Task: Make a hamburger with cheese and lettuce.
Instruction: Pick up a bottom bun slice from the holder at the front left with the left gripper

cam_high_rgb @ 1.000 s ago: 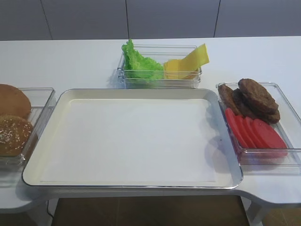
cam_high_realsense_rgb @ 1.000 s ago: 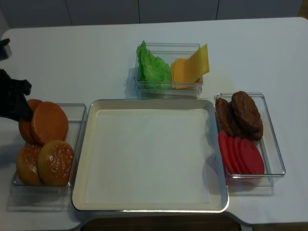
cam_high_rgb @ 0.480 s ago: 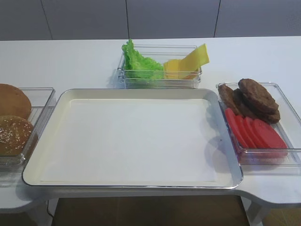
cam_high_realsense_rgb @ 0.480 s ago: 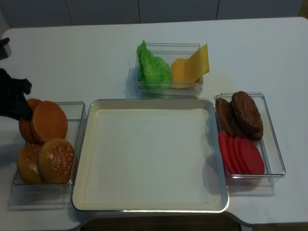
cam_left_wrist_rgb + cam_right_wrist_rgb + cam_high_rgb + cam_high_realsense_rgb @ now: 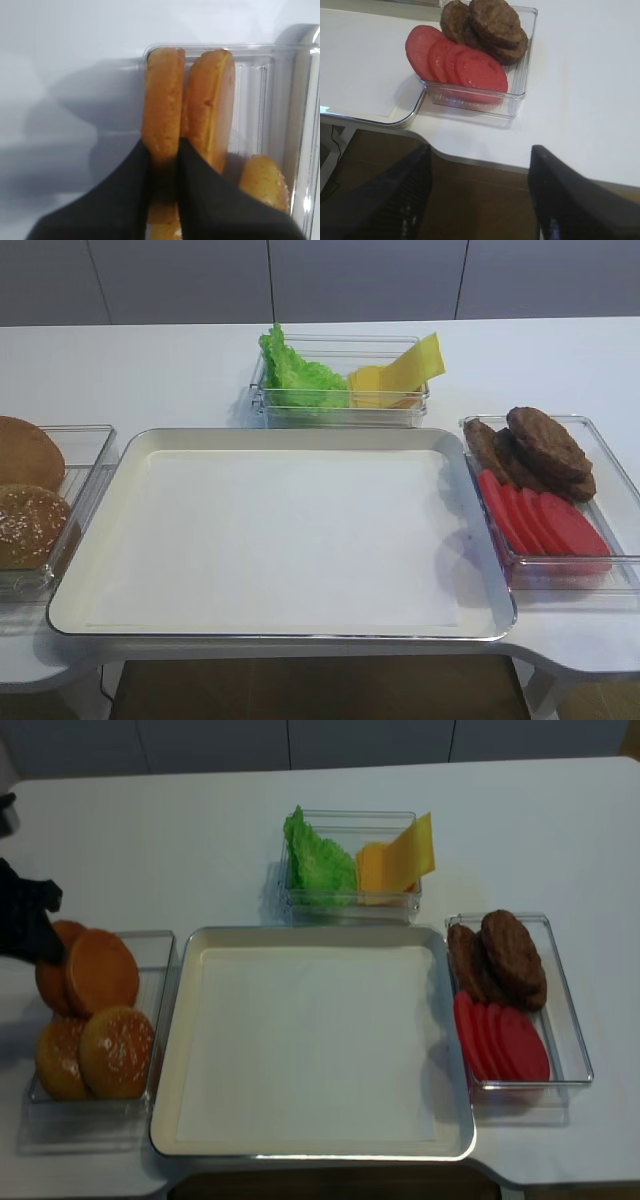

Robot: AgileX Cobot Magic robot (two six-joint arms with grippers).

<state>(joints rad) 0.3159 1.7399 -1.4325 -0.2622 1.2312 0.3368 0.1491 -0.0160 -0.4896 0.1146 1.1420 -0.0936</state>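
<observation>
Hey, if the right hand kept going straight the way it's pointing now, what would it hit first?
Most likely the clear container with the tomato slices at its near end. The right hand is open and points that way over the table edge. Its height is unclear, so it could pass above the container.

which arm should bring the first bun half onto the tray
Left. The left gripper is already shut on a bun half standing on edge in the bun container, right beside the tray. The right gripper hangs open off the table edge near the tomato slices.
</observation>
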